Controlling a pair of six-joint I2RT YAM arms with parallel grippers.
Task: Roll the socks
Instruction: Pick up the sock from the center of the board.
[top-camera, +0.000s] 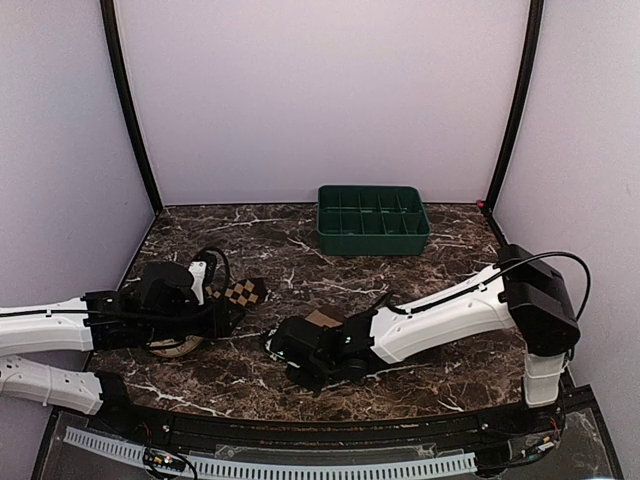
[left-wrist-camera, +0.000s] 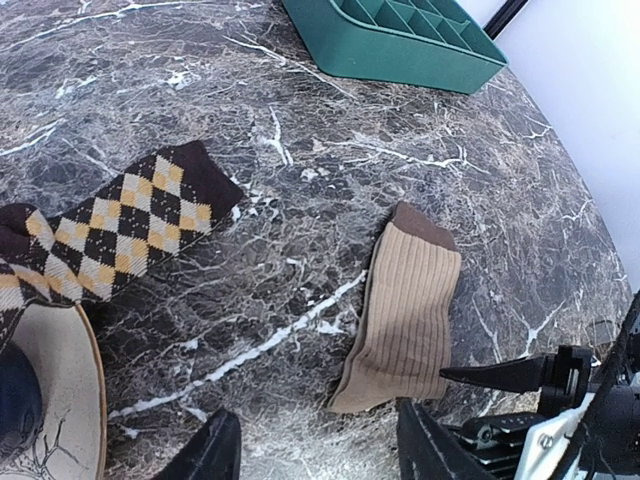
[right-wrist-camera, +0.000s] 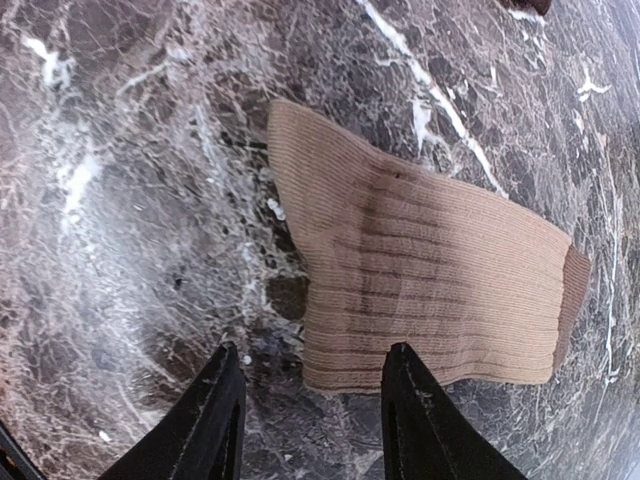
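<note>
A plain tan sock (right-wrist-camera: 430, 285) lies flat on the marble table; it also shows as the tan sock (left-wrist-camera: 405, 320) in the left wrist view and, partly hidden by the right arm, as the tan sock (top-camera: 322, 319) from above. My right gripper (right-wrist-camera: 312, 385) is open just short of its near edge, holding nothing. A diamond-check sock (left-wrist-camera: 120, 230) lies to the left, its end draped over a cream dish (left-wrist-camera: 55, 400); the check sock (top-camera: 243, 292) shows from above too. My left gripper (left-wrist-camera: 320, 450) is open and empty, over bare table between the two socks.
A green compartment tray (top-camera: 372, 218) stands at the back of the table. A dark blue cup (left-wrist-camera: 12, 400) sits in the cream dish (top-camera: 175, 347) under the left arm. The right gripper's fingers (left-wrist-camera: 500, 375) reach into the left wrist view beside the tan sock.
</note>
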